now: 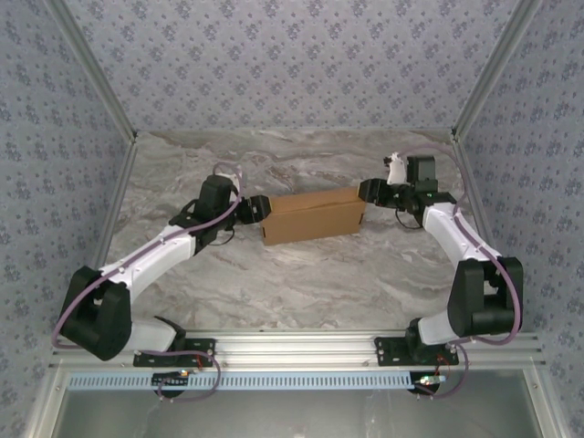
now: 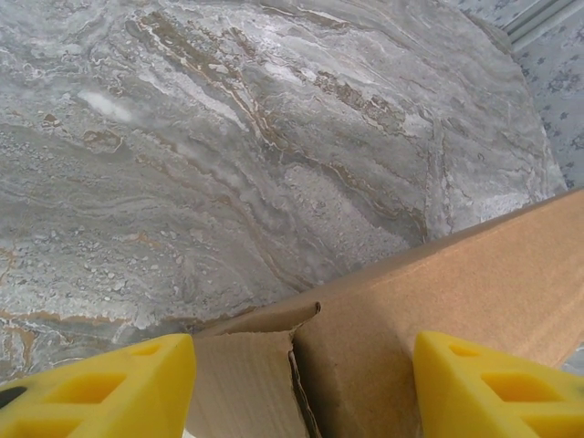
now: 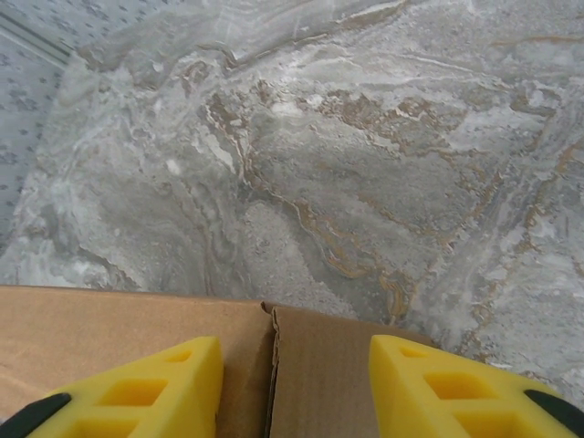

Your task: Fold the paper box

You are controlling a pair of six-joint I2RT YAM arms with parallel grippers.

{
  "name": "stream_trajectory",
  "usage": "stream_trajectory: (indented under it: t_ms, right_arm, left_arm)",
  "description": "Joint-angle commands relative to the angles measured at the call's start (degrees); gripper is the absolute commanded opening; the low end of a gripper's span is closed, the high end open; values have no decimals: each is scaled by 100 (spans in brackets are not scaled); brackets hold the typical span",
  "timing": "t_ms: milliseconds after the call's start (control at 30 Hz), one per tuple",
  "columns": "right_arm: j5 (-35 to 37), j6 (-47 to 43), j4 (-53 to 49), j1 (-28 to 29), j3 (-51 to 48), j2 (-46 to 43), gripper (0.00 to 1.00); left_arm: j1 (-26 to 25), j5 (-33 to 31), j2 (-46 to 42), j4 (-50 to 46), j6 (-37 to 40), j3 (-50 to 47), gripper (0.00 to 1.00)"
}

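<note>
The marbled surface (image 1: 274, 274) bore the paper box (image 1: 313, 216) centrally, left tool (image 1: 260, 208) and right tool (image 1: 365, 192) part-open astride its ends, no grip evident; light, stiff cardboard, probably best pinched at end flaps.

Blue-grey floral wallpaper (image 1: 292, 55) covers the far, left and right walls. Silver aluminium posts (image 1: 91, 64) mark the far corners. The evenly lit grey-tan marbled tabletop (image 1: 292, 283) ends at a silver aluminium rail (image 1: 292, 342) on its near side.
</note>
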Motion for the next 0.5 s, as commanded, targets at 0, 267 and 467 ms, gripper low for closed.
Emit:
stream_trajectory:
  t_ms: [0, 267, 467]
  right_arm:
    - [-30, 190, -279, -42, -672, 137, 44]
    - [-435, 618, 461, -74, -1220, 83, 32]
    - [-529, 714, 347, -92, -850, -151, 40]
  left_arm:
    - [-24, 24, 169, -549, -119, -499, 61]
    - [-21, 450, 151, 209, -619, -860, 50]
    - [-27, 534, 118, 291, -705, -774, 47]
